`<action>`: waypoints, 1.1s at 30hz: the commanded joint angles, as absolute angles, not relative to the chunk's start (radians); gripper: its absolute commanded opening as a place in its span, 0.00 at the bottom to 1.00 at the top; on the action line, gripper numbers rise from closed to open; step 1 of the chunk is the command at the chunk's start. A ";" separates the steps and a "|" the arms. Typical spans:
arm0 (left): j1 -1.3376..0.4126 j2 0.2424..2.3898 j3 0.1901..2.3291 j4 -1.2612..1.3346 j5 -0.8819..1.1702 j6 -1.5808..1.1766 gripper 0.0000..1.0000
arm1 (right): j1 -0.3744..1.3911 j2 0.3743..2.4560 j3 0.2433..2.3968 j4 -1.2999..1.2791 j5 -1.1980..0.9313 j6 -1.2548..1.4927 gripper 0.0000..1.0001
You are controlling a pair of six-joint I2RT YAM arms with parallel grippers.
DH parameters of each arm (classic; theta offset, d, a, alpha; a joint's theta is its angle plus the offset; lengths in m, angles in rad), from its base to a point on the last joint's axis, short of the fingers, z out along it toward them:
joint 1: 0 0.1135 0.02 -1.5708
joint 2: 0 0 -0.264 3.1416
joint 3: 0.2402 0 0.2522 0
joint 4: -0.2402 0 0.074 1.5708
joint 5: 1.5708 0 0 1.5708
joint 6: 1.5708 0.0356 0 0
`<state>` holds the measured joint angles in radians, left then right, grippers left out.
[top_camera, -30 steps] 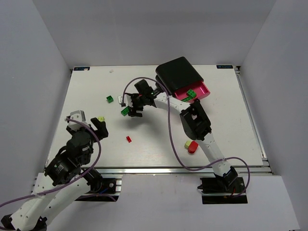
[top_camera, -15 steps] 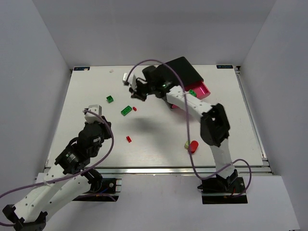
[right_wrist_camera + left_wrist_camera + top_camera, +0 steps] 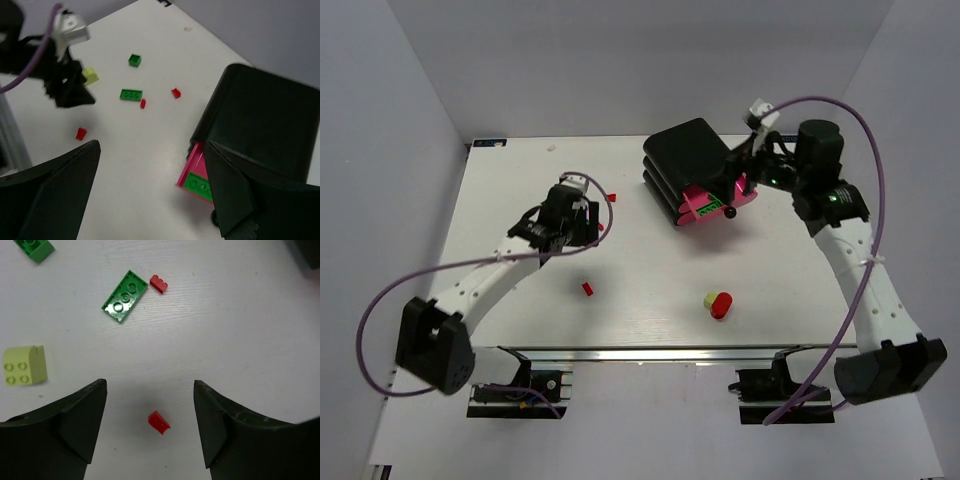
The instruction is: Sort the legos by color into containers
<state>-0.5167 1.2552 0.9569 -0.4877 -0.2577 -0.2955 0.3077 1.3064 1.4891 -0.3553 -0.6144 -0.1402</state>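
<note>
My left gripper (image 3: pixel 578 222) is open and empty, held over the loose legos at mid-left. In the left wrist view its jaws (image 3: pixel 150 385) frame a tiny red lego (image 3: pixel 159 422) on the table; beyond lie a dark green plate (image 3: pixel 125 295), another red lego (image 3: pixel 158 283) and a yellow-green lego (image 3: pixel 24 365). My right gripper (image 3: pixel 738 172) is open and empty at the right side of the black cabinet (image 3: pixel 688 158). One pink drawer (image 3: pixel 705 205) is pulled out with green legos inside. The right wrist view (image 3: pixel 150 150) shows that drawer (image 3: pixel 196 167) with a green lego (image 3: pixel 200 185).
A red lego (image 3: pixel 587 288) lies alone near the front middle. A yellow-green and a red lego (image 3: pixel 718 303) sit together at the front, right of centre. A small red lego (image 3: pixel 611 197) lies just right of the left gripper. A dark green brick (image 3: pixel 134 60) lies far left.
My right arm has swung from the table's middle back to the cabinet's right side, leaving the green plate on the table. My left arm has reached forward over the loose legos.
</note>
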 commanded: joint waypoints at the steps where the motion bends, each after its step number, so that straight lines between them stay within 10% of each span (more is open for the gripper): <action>1: -0.434 1.388 1.072 -0.500 -0.085 -0.190 0.81 | 0.209 1.198 1.360 -0.431 -0.889 -0.104 0.89; 12: -0.299 1.698 1.308 -0.528 0.066 0.027 0.80 | 0.012 1.037 1.097 -0.339 -1.402 -0.172 0.82; 33: -0.281 1.957 1.407 -0.482 0.015 0.112 0.85 | 0.012 1.006 1.077 -0.428 -1.351 -0.296 0.82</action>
